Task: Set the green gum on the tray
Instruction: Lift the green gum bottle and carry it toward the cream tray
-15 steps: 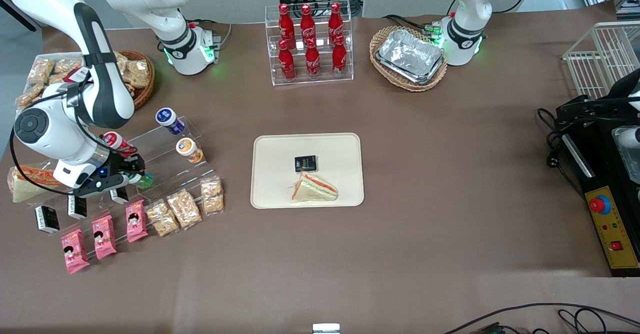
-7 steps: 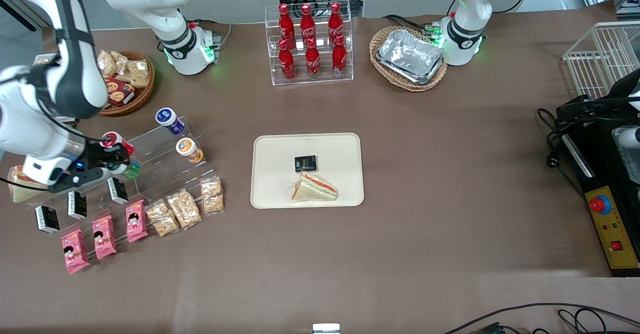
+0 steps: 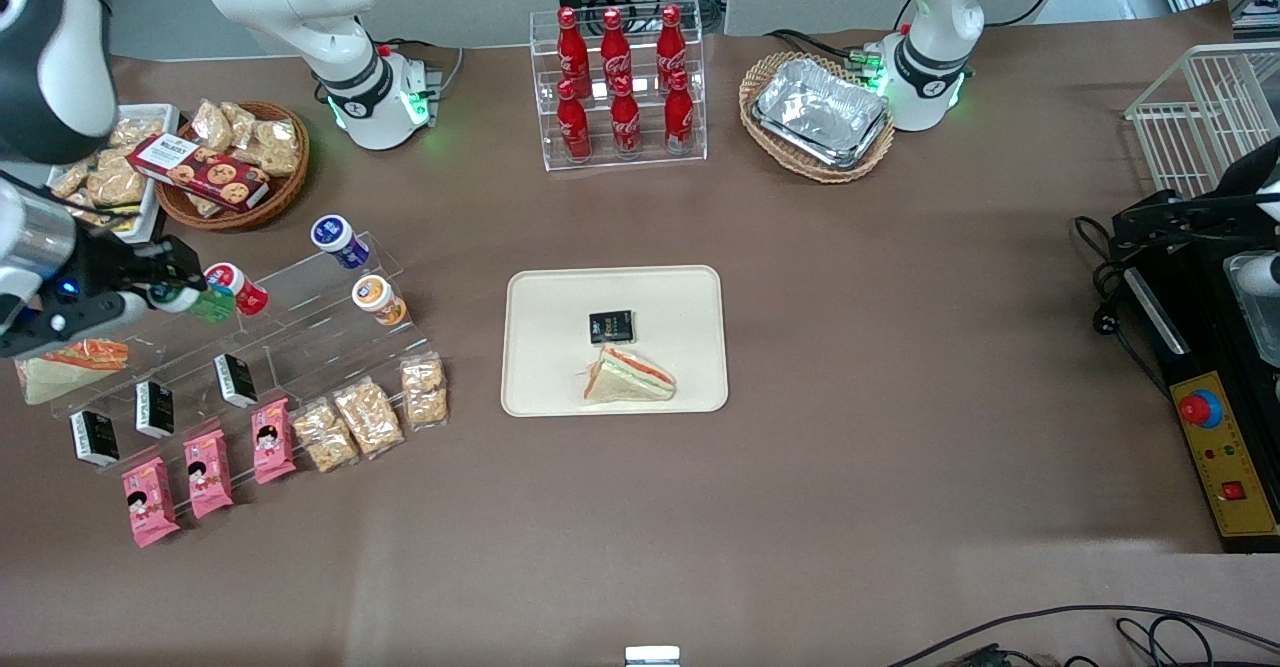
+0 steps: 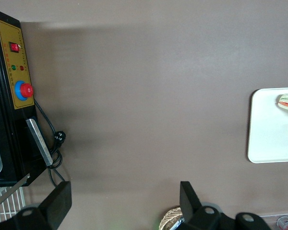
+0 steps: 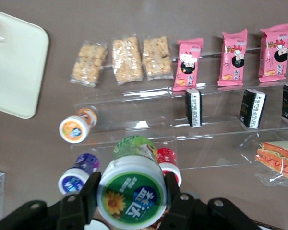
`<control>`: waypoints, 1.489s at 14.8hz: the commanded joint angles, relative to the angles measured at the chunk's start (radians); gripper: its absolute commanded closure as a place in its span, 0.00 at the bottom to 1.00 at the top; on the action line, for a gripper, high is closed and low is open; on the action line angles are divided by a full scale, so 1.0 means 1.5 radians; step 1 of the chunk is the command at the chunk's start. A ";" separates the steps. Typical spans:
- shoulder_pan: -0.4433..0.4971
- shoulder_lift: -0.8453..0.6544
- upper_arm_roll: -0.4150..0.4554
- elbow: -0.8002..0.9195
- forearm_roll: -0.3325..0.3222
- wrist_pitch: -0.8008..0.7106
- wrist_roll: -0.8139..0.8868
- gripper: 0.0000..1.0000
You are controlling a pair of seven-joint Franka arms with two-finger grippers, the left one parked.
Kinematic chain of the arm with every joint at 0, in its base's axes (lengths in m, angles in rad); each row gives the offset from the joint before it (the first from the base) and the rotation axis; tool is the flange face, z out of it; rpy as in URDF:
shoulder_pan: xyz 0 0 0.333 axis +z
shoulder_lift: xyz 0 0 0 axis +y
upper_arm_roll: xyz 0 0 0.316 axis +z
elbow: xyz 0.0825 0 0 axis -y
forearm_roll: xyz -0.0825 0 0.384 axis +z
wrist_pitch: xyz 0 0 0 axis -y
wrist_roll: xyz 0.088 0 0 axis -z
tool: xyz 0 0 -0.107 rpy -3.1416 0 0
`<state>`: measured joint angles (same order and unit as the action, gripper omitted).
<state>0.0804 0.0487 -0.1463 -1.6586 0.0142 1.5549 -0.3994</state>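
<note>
Hand (image 5: 131, 199) clamps cylindrical green gum (image 5: 131, 189), glossy white lid.

Clear tiered stand (image 3: 300, 332) at the working arm's end of the table: purple-lidded canister (image 3: 338, 240), orange canister (image 3: 377, 299), red canister (image 3: 238, 287), black packs (image 3: 236, 380) lower down. Pink snack packs (image 3: 208, 473) and grain bars (image 3: 368, 415) lie nearer the front camera. Wrapped sandwich (image 3: 62, 365) beside the stand. Wicker basket (image 3: 281, 198) with a cookie box. Cola bottles (image 3: 620, 82) in a clear rack; foil trays (image 3: 820, 112) in another basket. Control box (image 3: 1215, 447) at the parked arm's end.
</note>
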 commanded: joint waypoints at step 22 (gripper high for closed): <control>0.340 0.121 0.067 -0.185 0.071 0.358 0.641 0.68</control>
<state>0.5636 0.2116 -0.0344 -1.8780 0.1068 1.9872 0.5318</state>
